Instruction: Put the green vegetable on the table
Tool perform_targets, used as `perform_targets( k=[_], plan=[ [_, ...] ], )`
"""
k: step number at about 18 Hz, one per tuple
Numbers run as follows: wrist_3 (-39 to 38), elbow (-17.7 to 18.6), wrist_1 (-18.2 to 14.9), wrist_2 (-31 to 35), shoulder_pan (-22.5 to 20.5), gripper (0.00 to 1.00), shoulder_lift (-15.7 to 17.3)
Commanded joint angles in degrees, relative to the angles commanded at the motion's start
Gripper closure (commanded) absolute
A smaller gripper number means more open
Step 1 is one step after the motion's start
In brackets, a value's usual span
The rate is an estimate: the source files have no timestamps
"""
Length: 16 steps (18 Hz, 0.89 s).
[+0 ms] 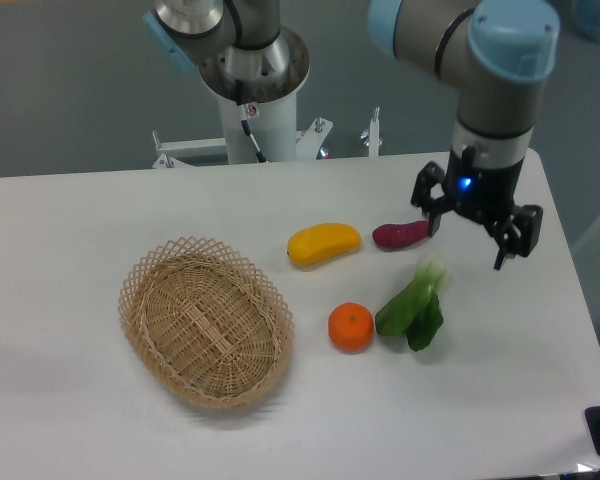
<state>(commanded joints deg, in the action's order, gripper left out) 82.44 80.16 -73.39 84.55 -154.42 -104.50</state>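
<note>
The green vegetable (414,306) lies on the white table (80,220), right of the orange, with its pale stem end pointing up-right and its dark leaves toward the front. My gripper (468,238) hangs above and to the right of it, near the stem end, with its two fingers spread apart and nothing between them. It does not touch the vegetable.
An orange (350,327) sits just left of the vegetable. A yellow mango-shaped fruit (323,244) and a small purple sweet potato (401,234) lie behind. An empty wicker basket (206,321) stands at the left. The table's right edge is near the gripper.
</note>
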Motion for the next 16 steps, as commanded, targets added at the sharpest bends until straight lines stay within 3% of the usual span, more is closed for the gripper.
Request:
perform_targets(
  k=[16],
  plan=[
    [-0.79,0.00,0.62,-0.26,0.35,0.00,-0.09]
  ],
)
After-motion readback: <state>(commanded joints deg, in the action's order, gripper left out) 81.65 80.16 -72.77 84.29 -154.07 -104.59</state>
